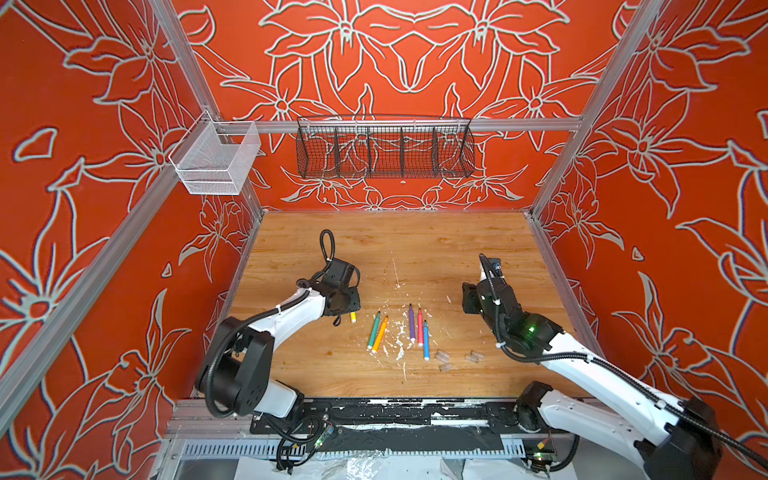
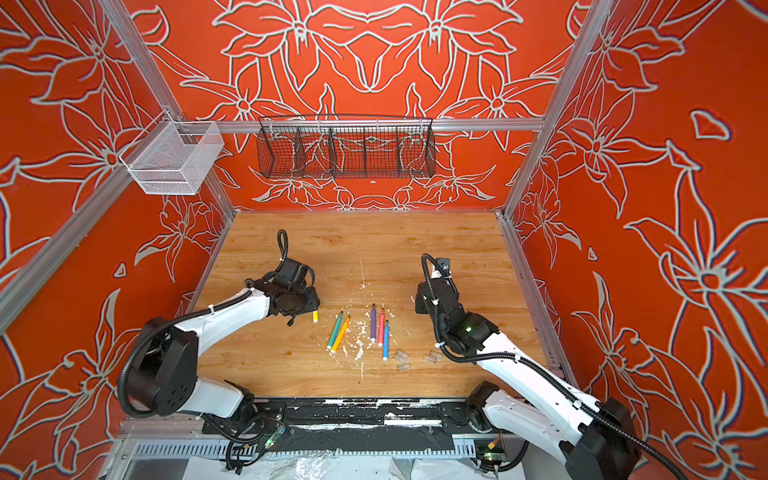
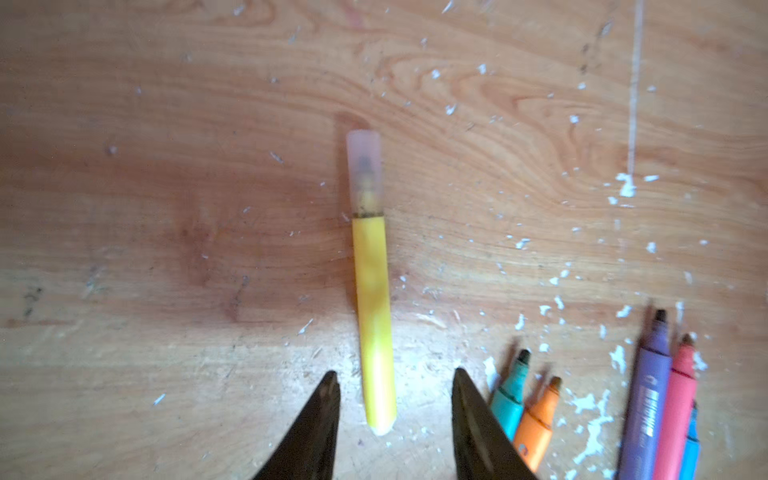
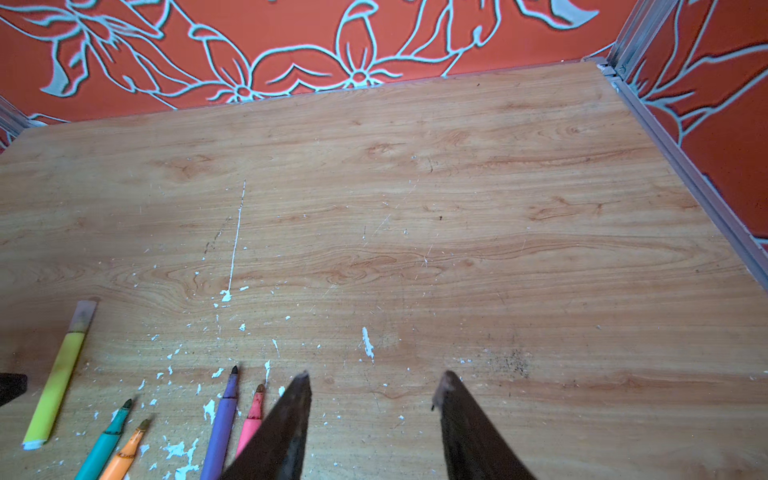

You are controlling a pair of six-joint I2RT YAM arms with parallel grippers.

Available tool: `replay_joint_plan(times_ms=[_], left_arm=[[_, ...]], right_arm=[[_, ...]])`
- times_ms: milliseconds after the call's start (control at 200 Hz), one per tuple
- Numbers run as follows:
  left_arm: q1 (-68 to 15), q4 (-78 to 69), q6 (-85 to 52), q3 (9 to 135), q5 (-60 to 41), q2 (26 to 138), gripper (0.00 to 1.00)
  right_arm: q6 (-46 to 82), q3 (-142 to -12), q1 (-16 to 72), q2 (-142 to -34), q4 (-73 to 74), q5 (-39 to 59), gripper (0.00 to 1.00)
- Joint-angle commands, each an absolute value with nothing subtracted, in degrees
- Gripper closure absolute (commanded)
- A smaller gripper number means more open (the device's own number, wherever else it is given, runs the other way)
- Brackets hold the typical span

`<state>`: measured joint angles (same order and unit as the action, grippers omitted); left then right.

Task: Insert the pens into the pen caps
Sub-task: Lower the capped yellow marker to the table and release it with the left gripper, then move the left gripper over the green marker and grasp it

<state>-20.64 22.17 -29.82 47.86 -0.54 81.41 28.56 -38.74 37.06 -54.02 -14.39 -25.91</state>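
The left claw is open, its jaws astride the yellow pen without touching it. That pen lies flat on the desk, a clear cap on its tip. At its 3 o'clock lie the green pen, orange pen, purple pen, pink-red pen and blue pen, uncapped. Loose caps lie at the blue pen's 4 o'clock. The right claw hangs open, holding nothing

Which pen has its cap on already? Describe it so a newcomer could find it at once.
On the wooden table, coloured pens lie in a row toward the front edge. The yellow pen lies apart at the row's left end, under the open left gripper. Unlike the bare-tipped green pen and orange pen beside it, it wears a clear cap over its tip.
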Motion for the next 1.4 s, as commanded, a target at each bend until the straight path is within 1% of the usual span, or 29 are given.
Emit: replay_joint_plan(times_ms=[0, 160, 315, 460, 591, 671, 821, 976, 1396], left_arm=[[-23.89, 20.81, -26.69, 47.26, 0.23, 76.65, 0.58], [-30.81, 24.31, -23.33, 46.14, 7.37, 69.48, 0.57], [-35.84, 23.66, -21.87, 40.69, 8.81, 62.71, 0.56], [-36.25, 25.02, -21.73, 37.66, 4.53, 60.62, 0.59], [-36.61, 23.55, -21.33, 36.38, -0.22, 60.04, 0.59], [-36.73, 22.44, -21.24, 36.63, -2.61, 61.56, 0.6], [-36.74, 24.15, -21.44, 39.02, -0.9, 67.85, 0.62], [-36.96, 25.19, -21.19, 41.66, -1.76, 74.27, 0.65], [-38.3, 29.26, -21.71, 47.39, -0.34, 86.55, 0.66]], right_arm=[[29.53, -40.74, 36.52, -53.7, -15.38, -25.05, 0.48], [29.62, -40.78, 36.34, -53.53, -15.77, -25.0, 0.48], [29.77, -40.8, 36.13, -53.37, -15.83, -24.74, 0.48], [29.85, -40.75, 36.06, -53.74, -15.56, -24.53, 0.48], [29.84, -40.98, 35.98, -54.56, -15.77, -24.78, 0.49], [29.93, -41.02, 35.95, -54.99, -15.71, -24.72, 0.49], [29.88, -41.23, 35.91, -55.63, -15.82, -24.61, 0.49], [29.97, -41.42, 35.82, -55.98, -15.83, -24.19, 0.49], [30.14, -41.49, 35.51, -55.63, -16.38, -24.3, 0.49]])
